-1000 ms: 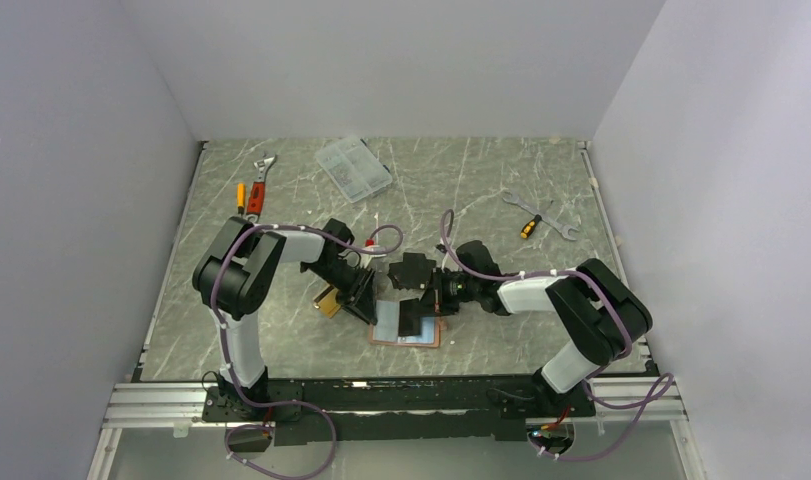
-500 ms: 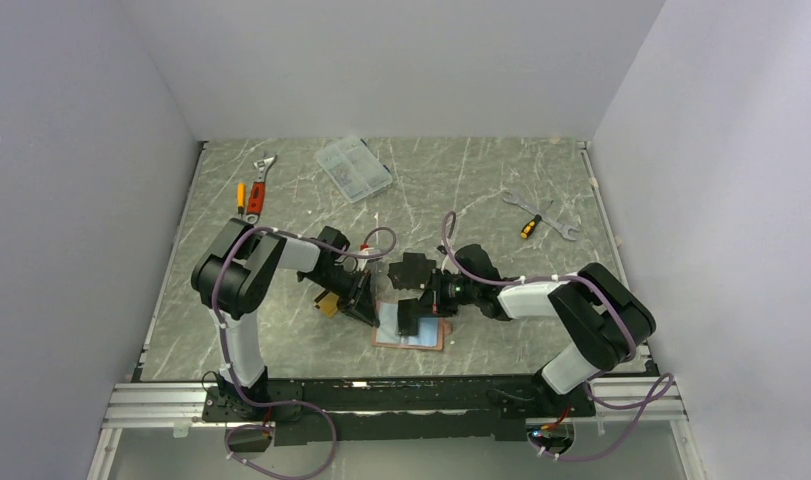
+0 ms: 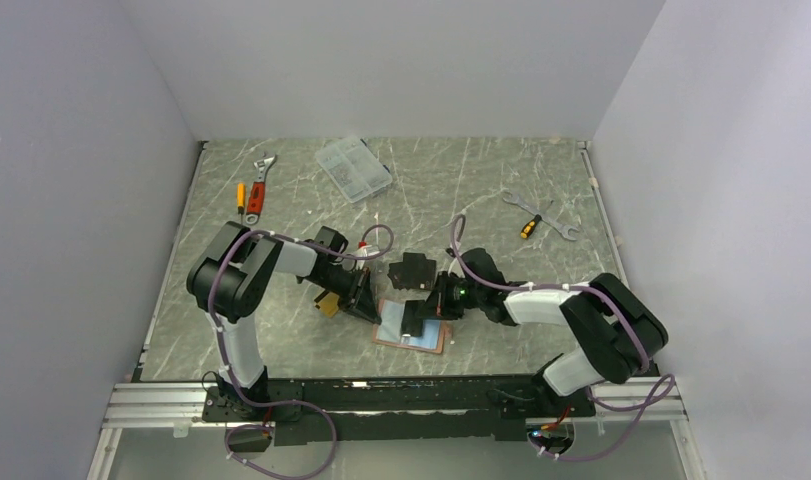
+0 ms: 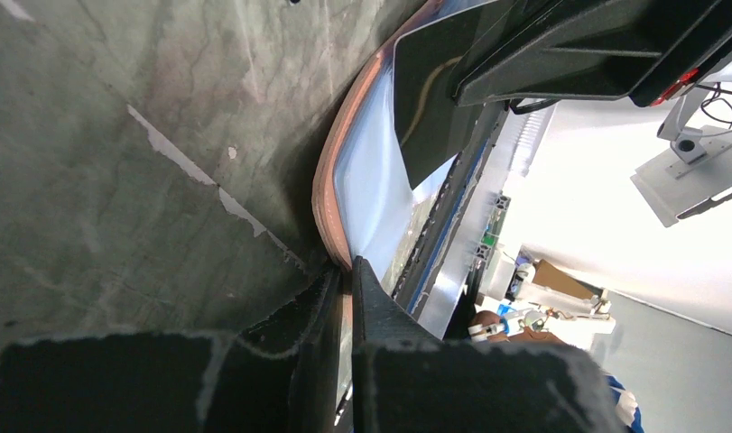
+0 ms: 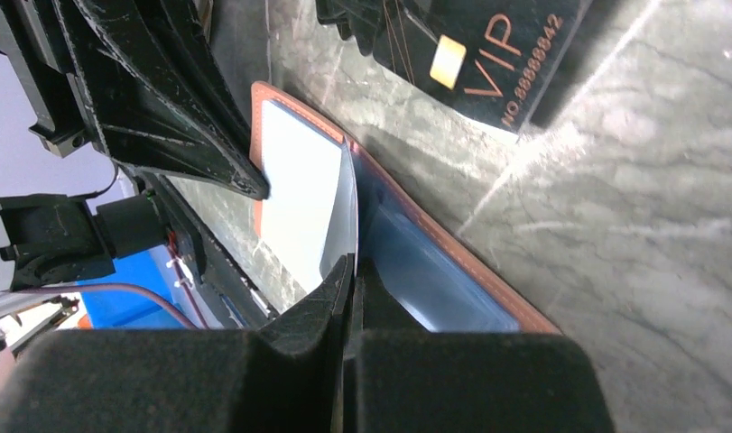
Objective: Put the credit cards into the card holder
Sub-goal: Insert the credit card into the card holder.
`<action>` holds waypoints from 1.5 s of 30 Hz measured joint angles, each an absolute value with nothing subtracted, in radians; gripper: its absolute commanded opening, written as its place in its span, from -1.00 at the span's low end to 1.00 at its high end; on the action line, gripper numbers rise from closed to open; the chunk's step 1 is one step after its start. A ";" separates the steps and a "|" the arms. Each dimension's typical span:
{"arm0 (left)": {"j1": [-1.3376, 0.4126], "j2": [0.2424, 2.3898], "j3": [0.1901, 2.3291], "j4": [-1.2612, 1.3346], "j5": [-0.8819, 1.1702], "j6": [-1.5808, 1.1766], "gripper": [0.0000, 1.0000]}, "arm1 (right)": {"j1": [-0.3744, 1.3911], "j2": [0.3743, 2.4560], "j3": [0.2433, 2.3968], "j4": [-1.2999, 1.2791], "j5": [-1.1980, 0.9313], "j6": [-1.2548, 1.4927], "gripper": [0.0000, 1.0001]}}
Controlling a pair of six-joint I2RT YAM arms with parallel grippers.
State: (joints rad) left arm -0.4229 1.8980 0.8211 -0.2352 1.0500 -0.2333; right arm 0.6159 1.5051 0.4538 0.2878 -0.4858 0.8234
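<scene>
Right gripper (image 5: 348,263), clamping a black card (image 5: 341,207), has shifted above the card holder (image 5: 425,280); left gripper (image 4: 344,271) pinches its rim, so insertion looks ready.

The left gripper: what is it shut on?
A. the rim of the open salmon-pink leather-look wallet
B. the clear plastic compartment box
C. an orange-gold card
A: the left wrist view shows the left gripper clamped on the rim of the salmon-pink leather-look wallet.
</scene>
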 measured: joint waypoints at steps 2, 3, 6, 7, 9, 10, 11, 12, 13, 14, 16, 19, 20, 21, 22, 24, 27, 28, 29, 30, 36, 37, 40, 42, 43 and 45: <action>-0.423 1.893 0.818 -0.226 1.049 -0.235 -0.77 | 0.616 1.475 0.440 0.270 -0.469 0.831 -1.00; -0.423 1.893 0.817 -0.223 1.049 -0.235 -0.78 | 0.616 1.459 0.432 0.260 -0.459 0.833 -1.00; -0.422 1.892 0.813 -0.213 1.049 -0.242 -0.78 | 0.617 1.412 0.408 0.228 -0.433 0.842 -1.00; -0.422 1.891 0.813 -0.208 1.049 -0.247 -0.78 | 0.619 1.401 0.405 0.221 -0.424 0.846 -1.00; -0.422 1.891 0.812 -0.201 1.049 -0.250 -0.78 | 0.627 1.388 0.404 0.210 -0.412 0.849 -1.00; -0.422 1.891 0.812 -0.199 1.049 -0.251 -0.78 | 0.632 1.386 0.404 0.207 -0.404 0.850 -1.00; -0.422 1.891 0.810 -0.197 1.049 -0.253 -0.78 | 0.637 1.385 0.404 0.204 -0.396 0.851 -1.00; -0.422 1.890 0.809 -0.192 1.049 -0.255 -0.79 | 0.643 1.385 0.404 0.203 -0.392 0.854 -1.00; -0.424 1.888 0.806 -0.187 1.049 -0.258 -0.79 | 0.647 1.385 0.404 0.202 -0.391 0.855 -1.00; -0.425 1.887 0.803 -0.181 1.049 -0.265 -0.79 | 0.651 1.385 0.405 0.202 -0.390 0.857 -1.00; -0.427 1.886 0.798 -0.165 1.048 -0.282 -0.80 | 0.654 1.386 0.405 0.199 -0.387 0.858 -1.00; -0.427 1.886 0.794 -0.137 1.048 -0.319 -0.81 | 0.655 1.382 0.413 0.177 -0.375 0.857 -1.00; -0.427 1.886 0.794 -0.125 1.047 -0.332 -0.81 | 0.654 1.375 0.421 0.161 -0.368 0.855 -1.00; -0.427 1.886 0.794 -0.107 1.046 -0.347 -0.81 | 0.654 1.365 0.430 0.144 -0.359 0.849 -1.00; -0.427 1.886 0.794 -0.089 1.043 -0.361 -0.81 | 0.653 1.356 0.437 0.132 -0.350 0.844 -1.00; -0.427 1.886 0.795 -0.052 1.035 -0.386 -0.81 | 0.644 1.336 0.452 0.105 -0.334 0.828 -1.00; -0.427 1.886 0.795 -0.018 1.022 -0.411 -0.81 | 0.622 1.323 0.469 0.082 -0.308 0.810 -1.00; -0.427 1.886 0.795 -0.010 1.020 -0.417 -0.81 | 0.616 1.323 0.474 0.073 -0.299 0.807 -1.00; -0.427 1.886 0.795 -0.004 1.017 -0.424 -0.81 | 0.612 1.323 0.478 0.064 -0.290 0.804 -1.00; -0.426 1.886 0.795 -0.001 1.013 -0.430 -0.81 | 0.609 1.322 0.480 0.058 -0.284 0.804 -1.00; -0.426 1.886 0.795 0.021 0.999 -0.456 -0.81 | 0.605 1.285 0.478 0.060 -0.251 0.809 -1.00; -0.426 1.886 0.795 0.023 0.997 -0.458 -0.81 | 0.605 1.282 0.473 0.071 -0.245 0.813 -1.00; -0.426 1.886 0.795 0.027 0.996 -0.463 -0.81 | 0.604 1.283 0.452 0.102 -0.239 0.825 -1.00; -0.426 1.886 0.794 0.027 0.995 -0.466 -0.80 | 0.604 1.286 0.440 0.121 -0.236 0.839 -1.00; -0.426 1.886 0.794 0.028 0.995 -0.466 -0.81 | 0.604 1.288 0.434 0.132 -0.236 0.845 -1.00; -0.426 1.886 0.793 0.031 0.994 -0.468 -0.81 | 0.604 1.290 0.420 0.152 -0.236 0.859 -1.00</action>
